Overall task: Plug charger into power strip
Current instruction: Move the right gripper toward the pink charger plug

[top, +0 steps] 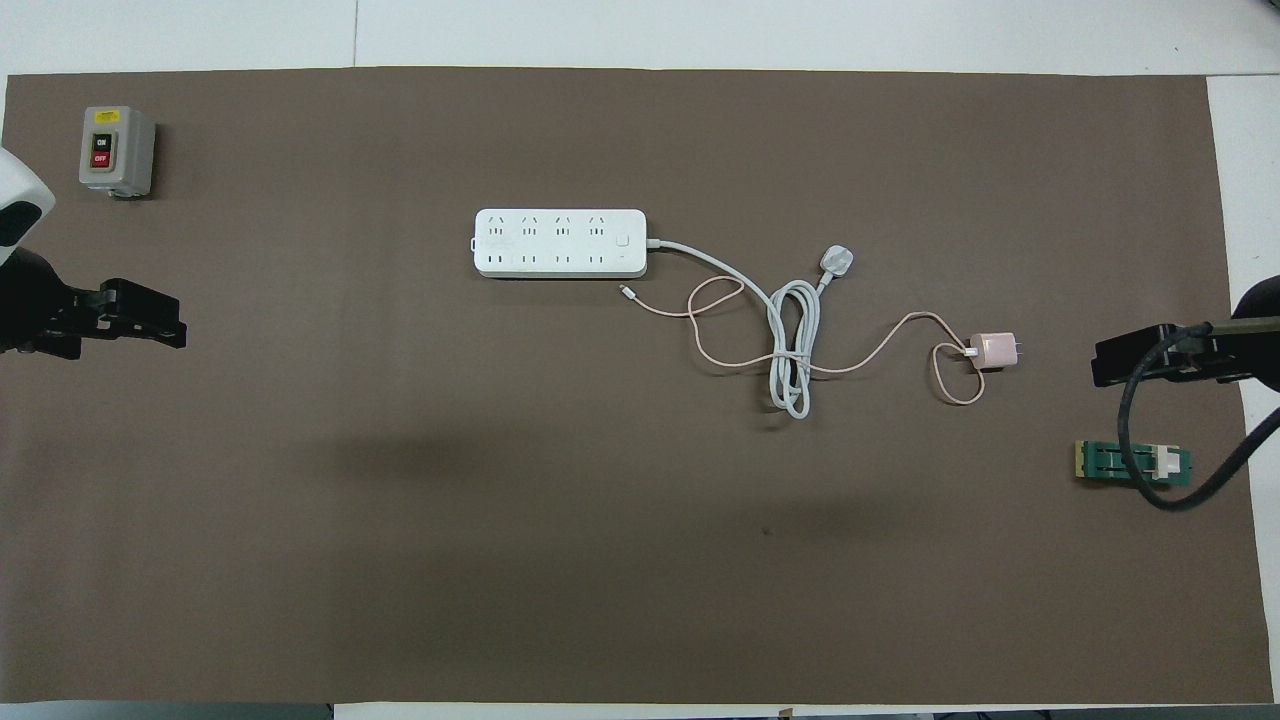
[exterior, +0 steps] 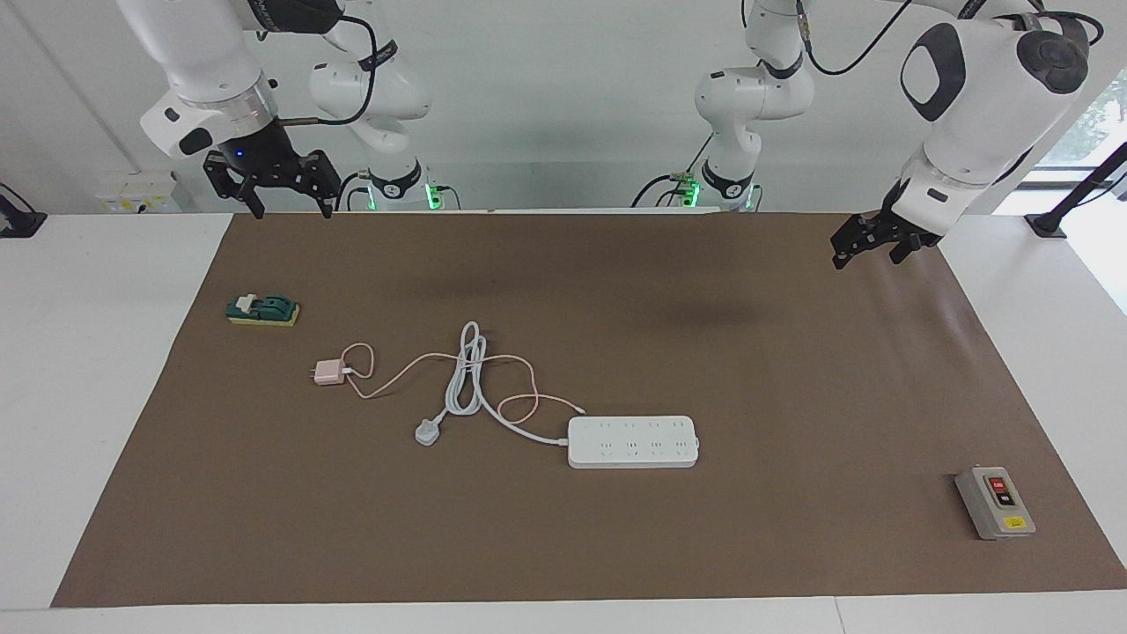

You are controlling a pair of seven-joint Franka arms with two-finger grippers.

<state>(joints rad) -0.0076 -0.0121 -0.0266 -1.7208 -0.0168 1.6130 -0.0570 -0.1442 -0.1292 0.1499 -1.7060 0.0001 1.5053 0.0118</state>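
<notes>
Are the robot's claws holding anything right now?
No. The right gripper and the left gripper are both open, up in the air; the charger lies on the mat.

Bright, even light falls from above. Two soft, blurred shadows lie on the brown mat [exterior: 792, 396]. A window [exterior: 1096, 123] glares at the left arm's end. Both views are sharp, without visible edge distortion.
</notes>
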